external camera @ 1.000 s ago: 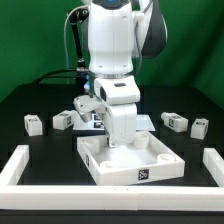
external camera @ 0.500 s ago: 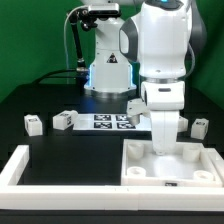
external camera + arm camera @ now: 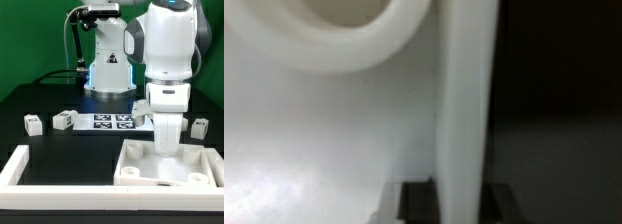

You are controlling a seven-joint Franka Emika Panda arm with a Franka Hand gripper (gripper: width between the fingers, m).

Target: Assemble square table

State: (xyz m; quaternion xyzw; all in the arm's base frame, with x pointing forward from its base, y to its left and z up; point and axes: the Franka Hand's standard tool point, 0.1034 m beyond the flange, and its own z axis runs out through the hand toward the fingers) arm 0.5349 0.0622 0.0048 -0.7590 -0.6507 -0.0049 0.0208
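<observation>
Well off to the exterior view's left of the square tabletop [image 3: 160,178], a white frame bar [image 3: 16,168] lies on the dark bench [image 3: 70,155]. Farther back on that same side stand the first leg block [image 3: 33,123] and the second leg block [image 3: 63,120], near each other and well apart from the tabletop. The marker board [image 3: 110,121] lies flat behind the tabletop's left corner. The tabletop rests flat on the bench, rim upward. The pincer [image 3: 167,150] points straight down at the tabletop's far side. In the wrist view its dark fingers [image 3: 416,205] are closed on the tabletop's raised rim, with a round corner socket [image 3: 358,40] just beside that rim. Behind the tabletop's right corner sits the third leg block [image 3: 200,127].
</observation>
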